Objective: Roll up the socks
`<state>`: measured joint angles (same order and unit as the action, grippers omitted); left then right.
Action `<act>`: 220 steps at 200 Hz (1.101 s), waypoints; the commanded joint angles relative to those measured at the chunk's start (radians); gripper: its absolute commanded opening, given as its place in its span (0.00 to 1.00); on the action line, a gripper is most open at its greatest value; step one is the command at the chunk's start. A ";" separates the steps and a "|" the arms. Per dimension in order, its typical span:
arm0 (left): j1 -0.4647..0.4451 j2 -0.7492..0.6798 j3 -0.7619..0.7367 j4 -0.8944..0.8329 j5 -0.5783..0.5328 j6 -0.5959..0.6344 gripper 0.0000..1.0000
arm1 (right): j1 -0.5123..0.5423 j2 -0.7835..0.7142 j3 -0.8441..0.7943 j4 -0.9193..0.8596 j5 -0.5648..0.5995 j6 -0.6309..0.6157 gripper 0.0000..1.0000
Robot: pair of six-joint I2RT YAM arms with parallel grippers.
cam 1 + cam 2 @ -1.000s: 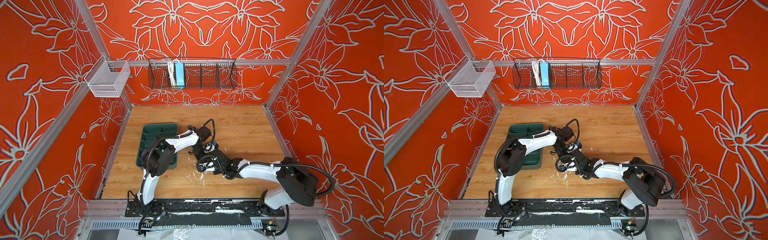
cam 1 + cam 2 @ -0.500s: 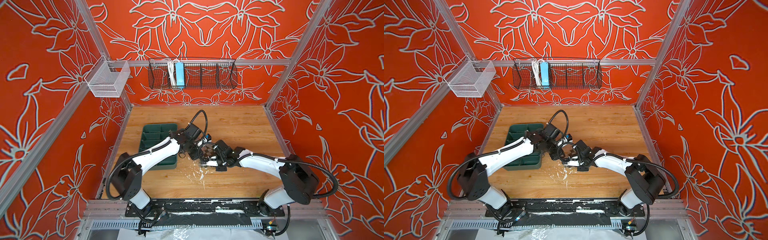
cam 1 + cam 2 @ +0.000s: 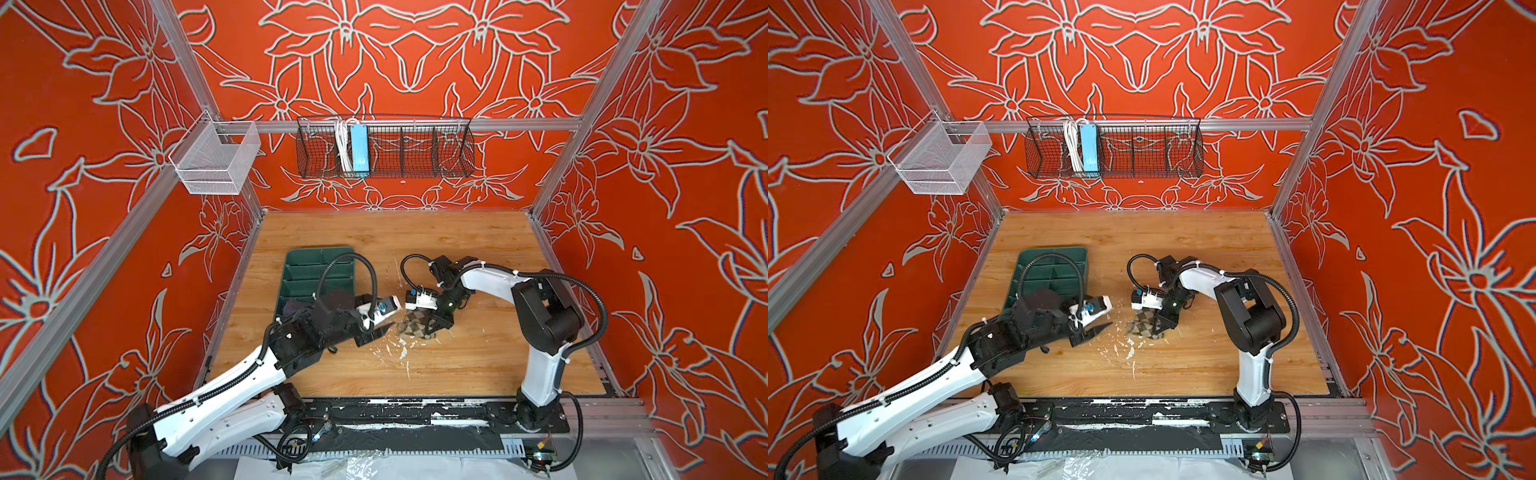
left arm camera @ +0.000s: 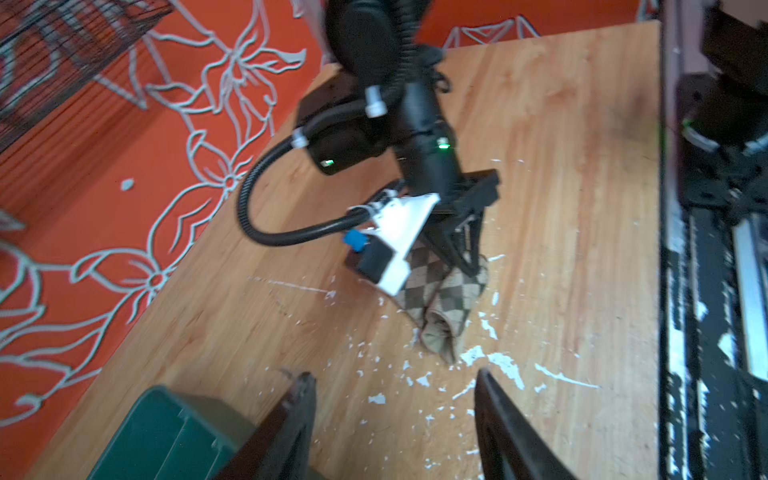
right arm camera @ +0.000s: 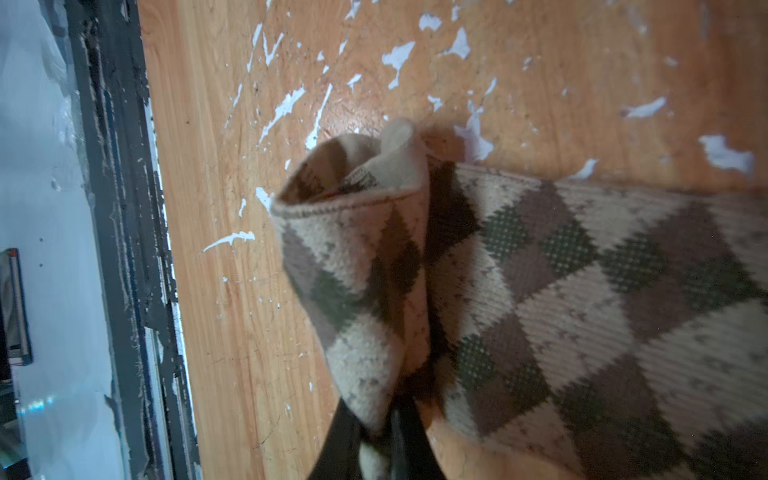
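Here one argyle sock (image 3: 419, 326) hangs pinched in the right pincer (image 5: 376, 436); the left pincer (image 4: 395, 415) gapes, holding nothing.

Orange floral walls (image 3: 415, 54), aluminium frame, chipped wooden floor (image 3: 478, 241), black wire basket (image 3: 415, 149), white mesh bin (image 3: 214, 164).

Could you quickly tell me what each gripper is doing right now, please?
Left gripper: open, holding nothing.
Right gripper: shut on the argyle sock.
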<state>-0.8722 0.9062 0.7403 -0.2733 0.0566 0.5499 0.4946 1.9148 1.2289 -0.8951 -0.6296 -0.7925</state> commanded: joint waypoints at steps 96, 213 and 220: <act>-0.186 0.697 0.119 0.268 -0.326 0.295 0.56 | -0.044 0.105 0.029 -0.076 0.102 -0.051 0.07; -0.096 0.888 0.247 -0.027 -0.283 0.115 0.11 | -0.143 -0.217 -0.129 0.223 0.017 0.060 0.70; -0.086 0.892 0.262 -0.047 -0.271 0.100 0.09 | -0.155 -0.248 -0.139 0.231 0.010 0.077 0.91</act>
<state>-1.0077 1.7592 0.9745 -0.1173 -0.2867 0.7277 0.3782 1.7809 1.1267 -0.7837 -0.6327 -0.7662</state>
